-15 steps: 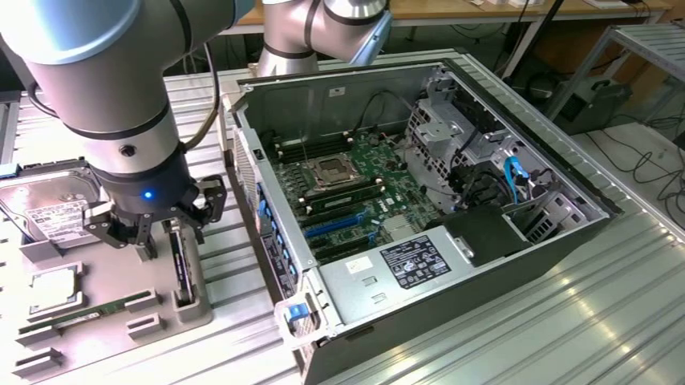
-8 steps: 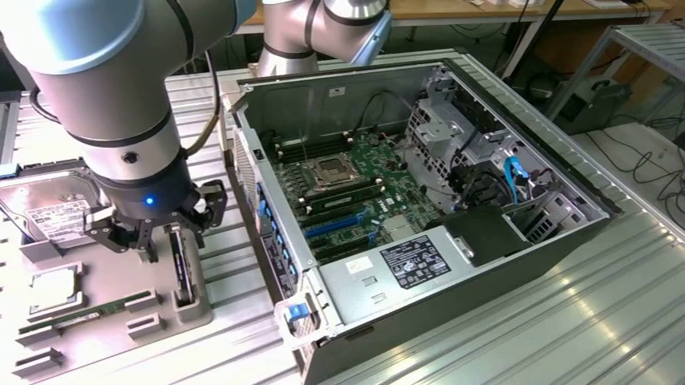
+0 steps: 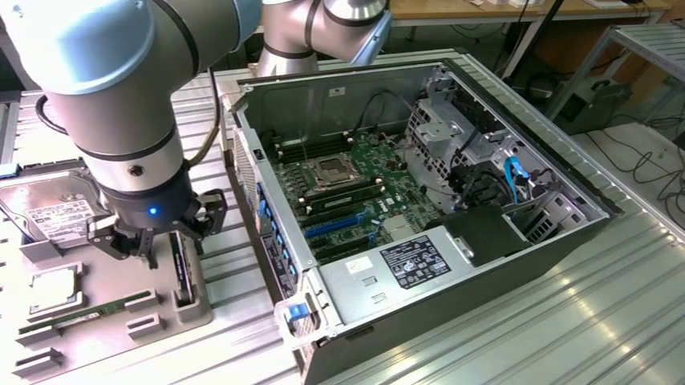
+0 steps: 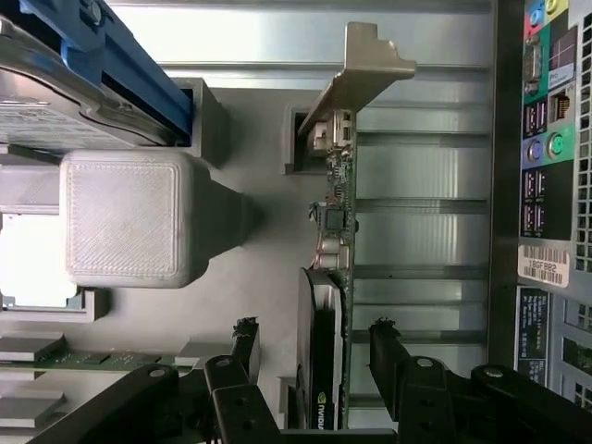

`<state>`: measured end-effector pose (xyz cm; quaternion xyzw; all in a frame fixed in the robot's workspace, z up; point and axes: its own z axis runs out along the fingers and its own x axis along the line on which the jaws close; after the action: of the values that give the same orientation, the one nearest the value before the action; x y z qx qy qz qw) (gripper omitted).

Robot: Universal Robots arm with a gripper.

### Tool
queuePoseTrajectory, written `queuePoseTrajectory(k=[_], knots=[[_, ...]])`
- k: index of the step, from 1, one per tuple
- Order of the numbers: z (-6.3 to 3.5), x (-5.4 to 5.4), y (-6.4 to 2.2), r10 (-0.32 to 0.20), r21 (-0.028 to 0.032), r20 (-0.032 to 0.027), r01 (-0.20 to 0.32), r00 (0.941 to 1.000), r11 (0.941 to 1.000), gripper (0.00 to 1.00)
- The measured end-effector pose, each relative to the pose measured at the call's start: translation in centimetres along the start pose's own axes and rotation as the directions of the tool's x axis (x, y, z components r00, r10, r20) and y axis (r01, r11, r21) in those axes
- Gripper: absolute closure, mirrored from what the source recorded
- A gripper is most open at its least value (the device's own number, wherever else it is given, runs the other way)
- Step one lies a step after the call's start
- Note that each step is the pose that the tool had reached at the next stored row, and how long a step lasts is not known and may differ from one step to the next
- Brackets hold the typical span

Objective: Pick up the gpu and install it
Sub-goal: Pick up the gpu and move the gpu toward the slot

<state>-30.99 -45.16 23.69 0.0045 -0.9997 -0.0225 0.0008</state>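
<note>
1. Step in hand: the pick-up, at the approach stage. The gripper [image 3: 172,253] hangs over the grey holder [image 3: 118,293] that sits outside the case [image 3: 557,241], on the exterior view's left.
2. The gpu [image 4: 338,222] stands on edge in a slot of the holder, with its silver bracket [image 4: 365,69] at one end and the black fan block [image 4: 319,370] at the other. It is not lifted and not installed.
3. The hand is spread wide. In the wrist view its two fingers [image 4: 248,347] straddle the fan end of the card, one on each face, and neither seems to touch it.
4. Judged from this, the gripper is lined up for the grasp, but nothing is pinched.
5. A sound grip would call for the fingers to be low enough to catch the board and fan block together. They should then close squarely on the two faces so the card does not tilt in its slot.
6. The lift calls for a straight pull out of the slot, since the holder's walls sit close against the card's lower edge.
7. Installing calls for the blue slots [image 3: 334,228] on the board inside the open case, well apart from the holder. The bracket has to end up towards the case's rear wall.
8. The hard drive [image 3: 54,210] and memory stick [image 3: 91,314] lie near on the same holder and are not part of the job.
</note>
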Motion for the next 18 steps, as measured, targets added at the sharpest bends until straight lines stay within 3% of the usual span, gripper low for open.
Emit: queuePoseTrajectory(k=[4,9,11,18], knots=[[0.74,-0.05,0.01,0.0,0.0006,-0.0001,0.0,1.0,1.0,0.4],[0.87,-0.05,0.03,0.0,0.0007,-0.0002,0.0,1.0,1.0,0.41],[0.88,-0.05,0.04,0.0,0.0005,0.0,0.0,1.0,1.0,0.55],[1.24,-0.06,0.2,0.0,0.001,-0.0002,0.0,1.0,1.0,0.55]])
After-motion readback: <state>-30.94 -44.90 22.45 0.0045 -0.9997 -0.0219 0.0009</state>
